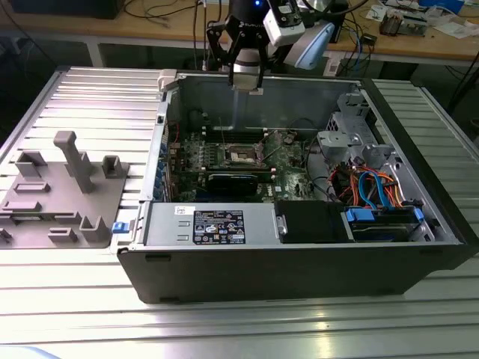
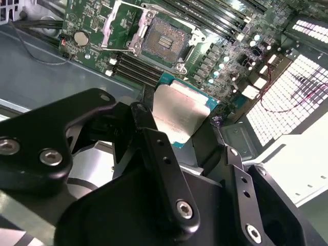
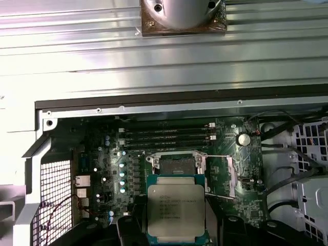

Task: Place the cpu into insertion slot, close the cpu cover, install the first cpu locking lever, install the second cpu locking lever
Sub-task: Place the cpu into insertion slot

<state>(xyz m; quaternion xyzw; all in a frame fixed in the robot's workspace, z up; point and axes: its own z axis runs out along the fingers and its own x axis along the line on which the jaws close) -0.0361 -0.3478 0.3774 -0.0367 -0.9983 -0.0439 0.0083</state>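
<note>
Black fingers (image 2: 148, 133) of the gripper (image 2: 177, 130) pinch the cpu (image 2: 180, 110) by two opposite edges. You get that grip from the second wrist view, with the chip's silver top up and its green rim showing. The first wrist view gives you alignment: the chip hangs flat-on, overlapping the near edge of the insertion slot (image 3: 176, 164) on the green motherboard (image 3: 248, 202). The slot is bare, dark centre exposed. The cpu cover (image 2: 109, 29) stands swung open beside the slot. The exterior view gives you height: the arm (image 1: 243, 30) hangs over the rear wall of the open computer case (image 1: 299, 277), well above the board. A grey fixture tray (image 1: 63, 191) lies on the slotted table (image 1: 224, 329) at the exterior view's left.
</note>
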